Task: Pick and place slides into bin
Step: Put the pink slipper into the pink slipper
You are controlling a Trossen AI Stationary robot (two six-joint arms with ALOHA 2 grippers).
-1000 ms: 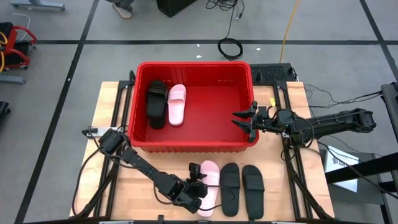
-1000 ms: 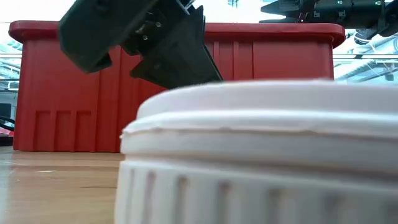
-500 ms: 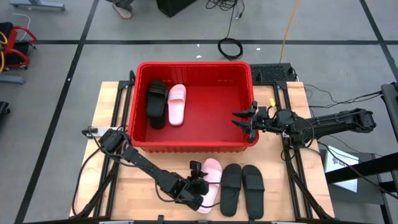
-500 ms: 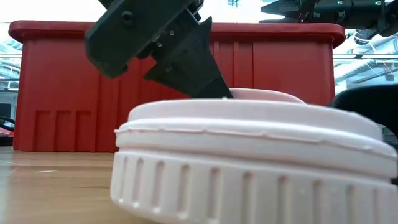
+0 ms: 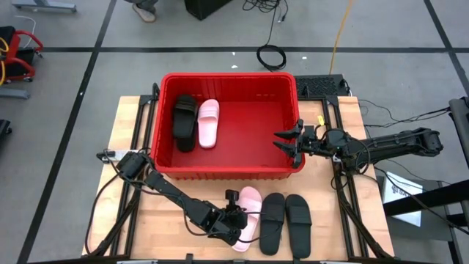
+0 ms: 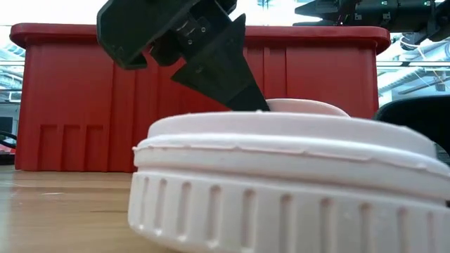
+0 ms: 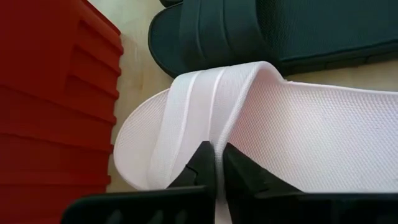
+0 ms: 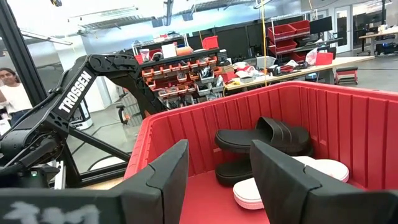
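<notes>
A pale pink slide [image 5: 248, 207] lies on the table in front of the red bin [image 5: 229, 170]. My left gripper [image 5: 238, 213] is shut on its strap, seen close in the left wrist view [image 7: 216, 165]. Two black slides [image 5: 271, 222] [image 5: 297, 218] lie flat to its right. In the bin lie another pink slide [image 5: 209, 123] and black slides [image 5: 184, 122], which the right wrist view shows stacked [image 8: 264, 140]. My right gripper [image 5: 283, 141] hangs open over the bin's right rim, touching nothing. My left gripper pinches the pink slide's strap by its heel-side edge [image 7: 219, 134] between its two fingers [image 7: 200, 167]. The fingers slant down from the table's left and come at the strap across the slide. The slide lies sole down on the table, strap up.
The bin's near wall [image 6: 84, 105] stands just behind the held slide. The nearer black slide [image 7: 249, 37] lies right beside the pink one. Bare wood shows left of the slides [image 5: 157, 220]. A person [image 8: 12, 93] stands in the room beyond the table.
My left gripper has closed on the pink slide's strap and taken hold of its edge. The slide has shifted a little on the table, away from the near edge, so its strap now shows in the low view.
</notes>
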